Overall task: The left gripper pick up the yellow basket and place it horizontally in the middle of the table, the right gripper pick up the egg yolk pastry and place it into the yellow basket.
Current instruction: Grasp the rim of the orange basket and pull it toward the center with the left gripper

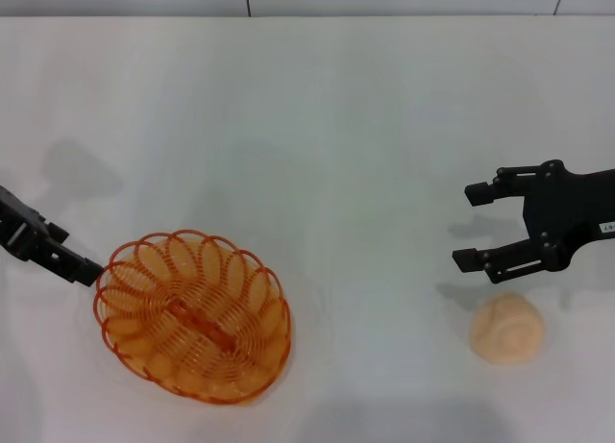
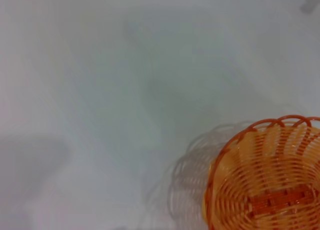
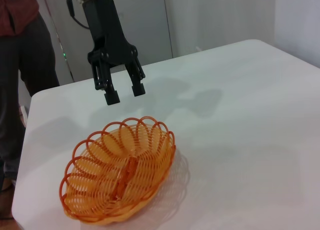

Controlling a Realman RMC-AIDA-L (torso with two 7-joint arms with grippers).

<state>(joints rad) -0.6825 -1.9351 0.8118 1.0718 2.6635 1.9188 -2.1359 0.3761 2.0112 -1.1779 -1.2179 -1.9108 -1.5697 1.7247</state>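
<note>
The yellow basket (image 1: pixel 192 315) lies on the white table (image 1: pixel 317 126) at the near left, its long axis slanting. It also shows in the left wrist view (image 2: pixel 265 180) and the right wrist view (image 3: pixel 120 170). My left gripper (image 1: pixel 82 265) is at the basket's left rim; the right wrist view shows the left gripper (image 3: pixel 125 93) open, empty and raised above the table just beyond the rim. The egg yolk pastry (image 1: pixel 506 328) sits on the table at the near right. My right gripper (image 1: pixel 473 227) is open and empty, just behind the pastry.
A person (image 3: pixel 20 65) stands beyond the table's rounded corner on the basket's side. The table's far edge (image 1: pixel 307 17) runs along a grey wall.
</note>
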